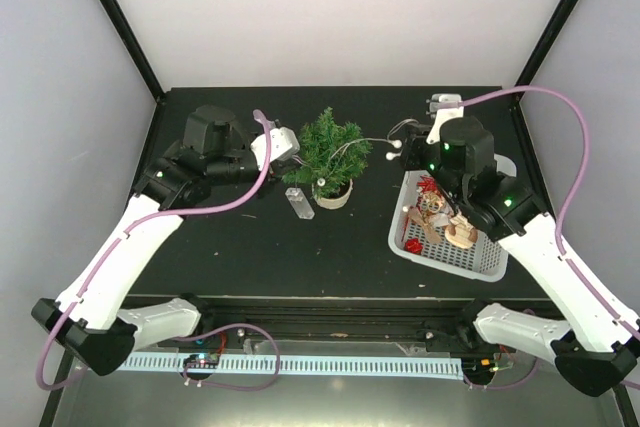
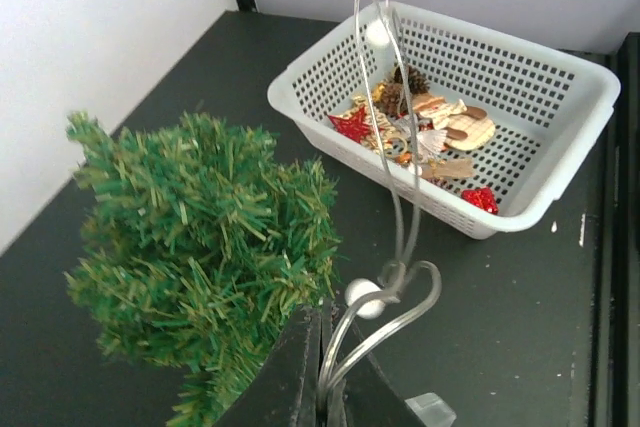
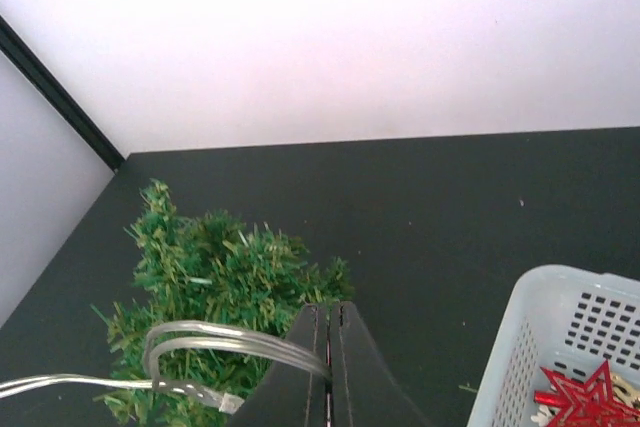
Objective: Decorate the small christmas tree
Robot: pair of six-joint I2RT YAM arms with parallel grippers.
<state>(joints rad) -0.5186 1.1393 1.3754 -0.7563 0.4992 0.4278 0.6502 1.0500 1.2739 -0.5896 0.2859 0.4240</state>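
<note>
Seen from above, the small christmas tree (image 1: 330, 147) stands in its cream pot (image 1: 335, 194) at mid-table, between my left gripper (image 1: 283, 162) and my right gripper (image 1: 408, 154). A clear beaded wire (image 1: 374, 143) runs from its branches toward the right one. A clear plastic block (image 1: 298, 203) lies just beside the pot, and the white basket (image 1: 452, 265) sits to the right.

My left wrist view adds detail. The left fingers (image 2: 290, 377) are pinched tight on the wire's loop, the tree is close at left, and a red star (image 2: 352, 125) lies among the ornaments in the basket.

My right wrist view shows the right fingers (image 3: 300, 372) closed on another loop, the tree just behind.
</note>
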